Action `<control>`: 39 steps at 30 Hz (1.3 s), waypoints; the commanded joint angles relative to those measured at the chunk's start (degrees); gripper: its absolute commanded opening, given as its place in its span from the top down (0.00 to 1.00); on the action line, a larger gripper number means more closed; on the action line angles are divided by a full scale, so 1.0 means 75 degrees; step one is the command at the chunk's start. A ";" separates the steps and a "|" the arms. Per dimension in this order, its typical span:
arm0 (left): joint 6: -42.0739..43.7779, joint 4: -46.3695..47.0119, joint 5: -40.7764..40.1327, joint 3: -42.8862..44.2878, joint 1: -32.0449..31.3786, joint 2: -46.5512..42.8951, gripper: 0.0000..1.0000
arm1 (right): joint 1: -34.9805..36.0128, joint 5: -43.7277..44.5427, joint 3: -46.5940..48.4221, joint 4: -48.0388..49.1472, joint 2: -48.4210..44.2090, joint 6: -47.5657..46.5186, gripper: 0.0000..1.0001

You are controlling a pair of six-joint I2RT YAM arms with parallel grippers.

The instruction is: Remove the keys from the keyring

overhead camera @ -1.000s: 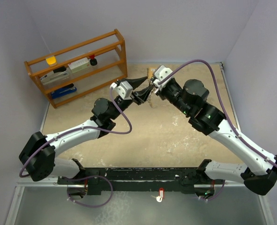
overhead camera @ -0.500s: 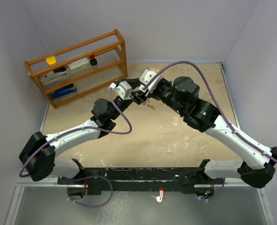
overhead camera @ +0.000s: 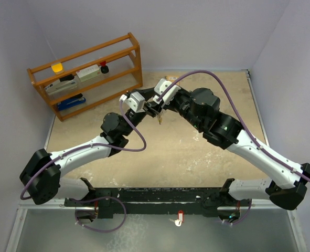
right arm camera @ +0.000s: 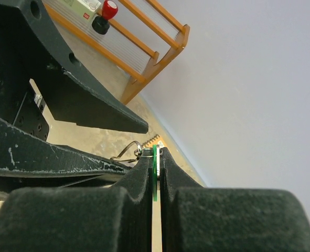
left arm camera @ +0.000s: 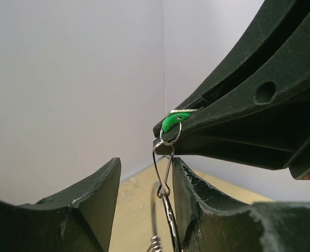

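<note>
High above the table my right gripper (right arm camera: 155, 155) is shut on the flat green head of one of the keys (right arm camera: 155, 176). The keyring (left arm camera: 164, 164), thin silver wire loops, hangs from that key. It runs down between the fingers of my left gripper (left arm camera: 144, 170), which stand apart; the wire lies against the right-hand finger (left arm camera: 196, 199). In the top view the left gripper (overhead camera: 155, 109) and the right gripper (overhead camera: 160, 104) meet tip to tip behind the table's middle. A small brass key (overhead camera: 160, 120) dangles below them.
A wooden shelf rack (overhead camera: 86, 73) with small items stands at the back left. A tan spiral notebook (right arm camera: 157, 140) lies by the back wall under the grippers. A red-and-white tag (overhead camera: 180, 216) lies below the table's near edge.
The right gripper has turned a little, almost on the spot. The left gripper now sits a little further left, and the hanging key has moved too.
</note>
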 commanded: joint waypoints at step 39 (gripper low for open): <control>0.0328 0.0061 -0.0069 0.0099 -0.0029 -0.0152 1.00 | 0.0043 0.0534 -0.0165 0.1048 -0.0318 -0.0013 1.00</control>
